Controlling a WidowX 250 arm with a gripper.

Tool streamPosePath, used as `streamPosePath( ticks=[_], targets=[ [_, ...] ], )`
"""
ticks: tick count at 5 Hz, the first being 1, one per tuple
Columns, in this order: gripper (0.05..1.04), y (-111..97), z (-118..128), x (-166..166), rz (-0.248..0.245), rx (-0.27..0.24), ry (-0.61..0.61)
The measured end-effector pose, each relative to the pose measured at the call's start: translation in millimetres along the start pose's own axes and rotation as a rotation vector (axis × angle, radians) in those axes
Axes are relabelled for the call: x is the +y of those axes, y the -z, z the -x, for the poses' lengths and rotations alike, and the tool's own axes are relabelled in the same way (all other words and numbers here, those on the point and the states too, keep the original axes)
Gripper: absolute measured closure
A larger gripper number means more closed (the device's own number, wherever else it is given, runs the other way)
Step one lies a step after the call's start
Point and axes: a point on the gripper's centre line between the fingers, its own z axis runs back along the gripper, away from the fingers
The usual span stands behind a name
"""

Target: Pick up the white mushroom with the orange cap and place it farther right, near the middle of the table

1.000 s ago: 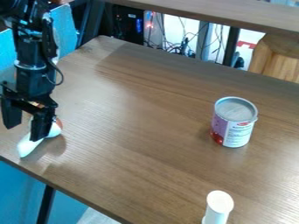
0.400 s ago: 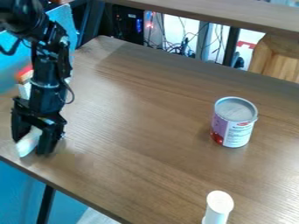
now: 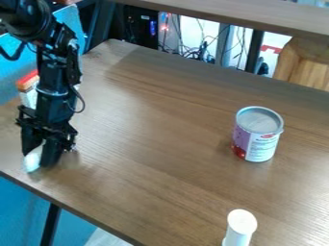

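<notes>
The can is purple, white and red; the table is brown wood-grained.

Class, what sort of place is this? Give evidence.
Probably a robotics lab: a robot arm hangs over a wood-grain table, with tangled cables and what looks like a computer case beyond it.

There are one can, one cylinder, one whitish object.

The middle of the worktop offers open passage. The can blocks the right side; the white cylinder obstructs the near edge.
</notes>
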Motion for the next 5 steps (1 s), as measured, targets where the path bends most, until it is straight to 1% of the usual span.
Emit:
streamPosePath(
  ticks=[1,2,3,4,5],
  targets=[
    [0.716,-8.6,0.9,-0.8,0.041,-0.014,0.011],
    [0.762,-18.3,1.1,11.5,0.086,-0.044,-0.013],
    [0.764,-34.5,5.3,12.6,0.096,-0.084,-0.008],
    [0.764,-52.9,7.0,9.2,0.112,-0.141,0.008],
    [0.764,-62.3,1.2,-9.7,0.104,-0.161,0.089]
  ],
)
